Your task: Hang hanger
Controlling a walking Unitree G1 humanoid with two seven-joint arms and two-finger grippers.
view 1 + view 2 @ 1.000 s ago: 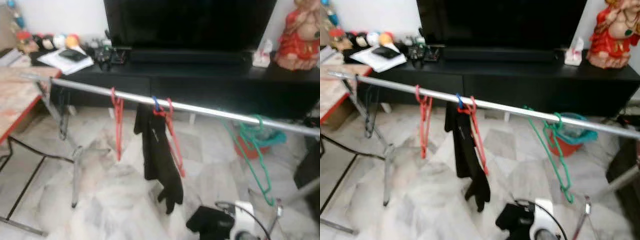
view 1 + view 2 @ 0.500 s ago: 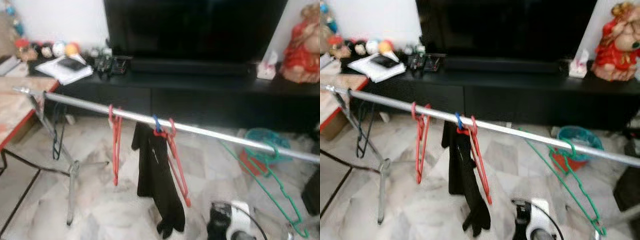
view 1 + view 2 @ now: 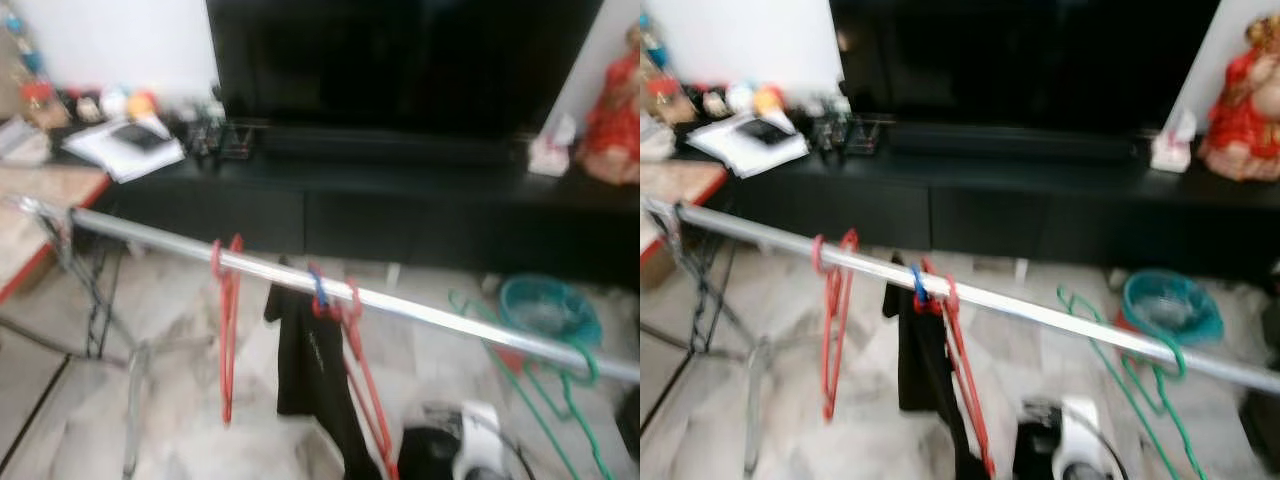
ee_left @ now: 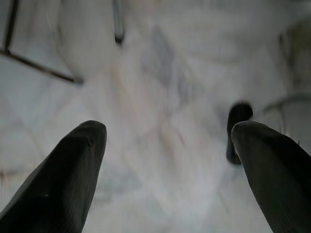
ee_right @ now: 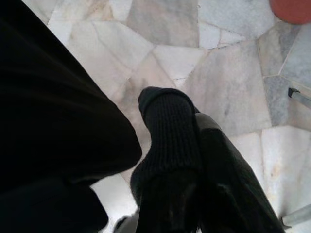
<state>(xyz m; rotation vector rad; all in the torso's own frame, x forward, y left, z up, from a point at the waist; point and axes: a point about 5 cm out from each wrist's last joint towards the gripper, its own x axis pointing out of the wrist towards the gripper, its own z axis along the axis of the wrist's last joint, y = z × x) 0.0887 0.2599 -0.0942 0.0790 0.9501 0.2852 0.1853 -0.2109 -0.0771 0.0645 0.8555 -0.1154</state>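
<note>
Both fingers of the right gripper point(image 5: 187, 126) were closed on black cloth point(image 5: 53, 111) over the marble floor point(image 5: 233, 87). Spread wide apart above the pale floor were the fingers of the left gripper point(image 4: 167, 141), nothing between them. From the head camera a slanted metal rail point(image 3: 420, 312) was seen, blurred, carrying a thin red hanger point(image 3: 228, 330), a second red hanger point(image 3: 360, 370) bearing a black garment point(image 3: 310, 370), and a green hanger point(image 3: 555, 385) hooked further right. Behind stood a black cabinet point(image 3: 400, 205).
</note>
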